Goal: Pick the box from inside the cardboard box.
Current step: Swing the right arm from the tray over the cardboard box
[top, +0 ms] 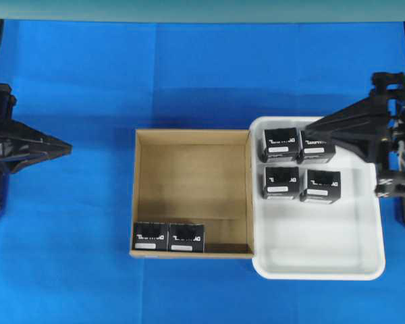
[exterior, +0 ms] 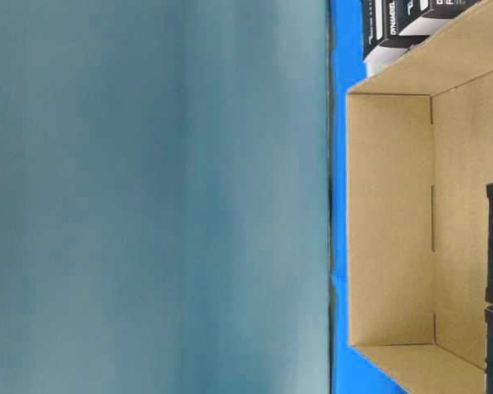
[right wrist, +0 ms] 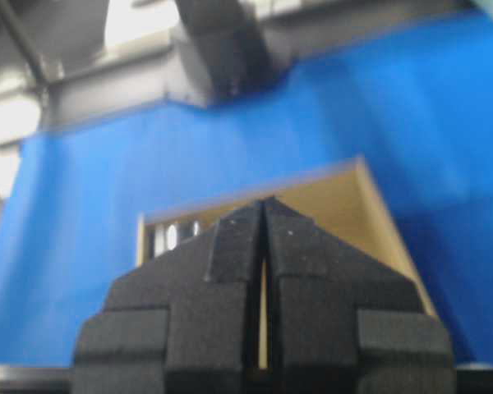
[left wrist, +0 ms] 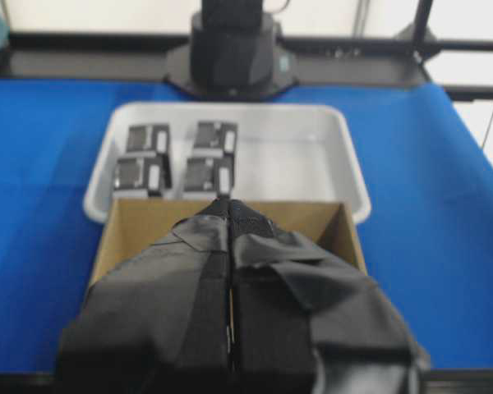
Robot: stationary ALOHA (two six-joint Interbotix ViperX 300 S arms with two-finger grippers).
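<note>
Our right gripper (top: 309, 125) hangs with its two padded fingers pressed tip to tip and nothing between them, poised over the far left corner of the white tray (top: 324, 270), above one of the four black boxes parked there in two rows. Our left gripper (top: 69, 146) is likewise closed on nothing, its taped fingers (left wrist: 205, 271) meeting along a thin seam, and it hovers above the blue table cover (top: 67, 236) well to the left of the cardboard box (top: 140, 196). Between the two arms, the cardboard box sits with its right wall touching the tray's left rim. Inside it, in the near left corner, we see the box (top: 150, 236) standing against the near wall, white lettering and label strip facing up, with a second black box (top: 186, 237) just beside it on its right. From table level, we see the carton's bare floor and walls, with those two dark boxes cut off at the edge of view.
</note>
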